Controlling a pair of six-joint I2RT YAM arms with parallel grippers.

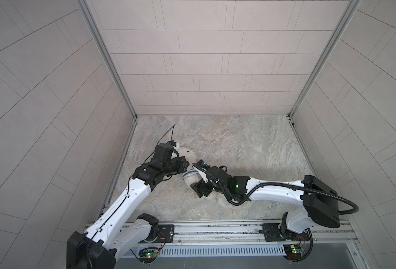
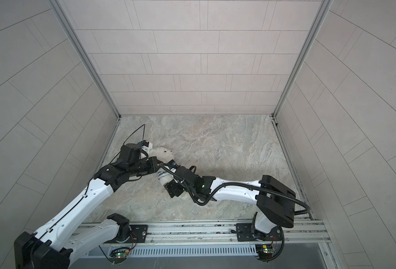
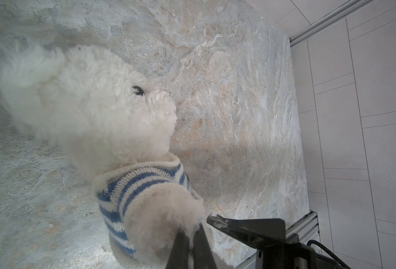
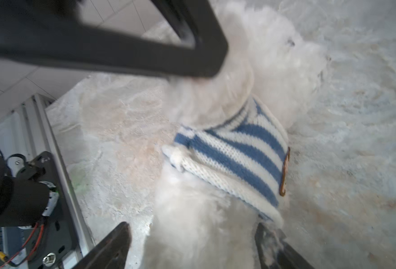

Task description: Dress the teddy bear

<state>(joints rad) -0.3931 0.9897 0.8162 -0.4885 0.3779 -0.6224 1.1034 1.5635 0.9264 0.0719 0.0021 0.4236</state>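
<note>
In both top views I see the desk (image 1: 239, 144) (image 2: 215, 144). It looks like stone, grey with tan swirls. Pale tiled walls (image 1: 204, 58) stand on three sides, with a shiny metal post (image 1: 108, 60) in each back corner. Along the near edge runs a metal rail (image 1: 215, 229). Below it sits a white grille (image 1: 215, 251), with a little board (image 1: 148, 255) glowing green at each end.

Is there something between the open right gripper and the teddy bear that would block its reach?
Nothing visible does. The right gripper is open, with its jaws on either side of the lower body of the teddy bear, just past the hem of the striped sweater. The left gripper pinches a paw at the sleeve, clear of that path.
</note>
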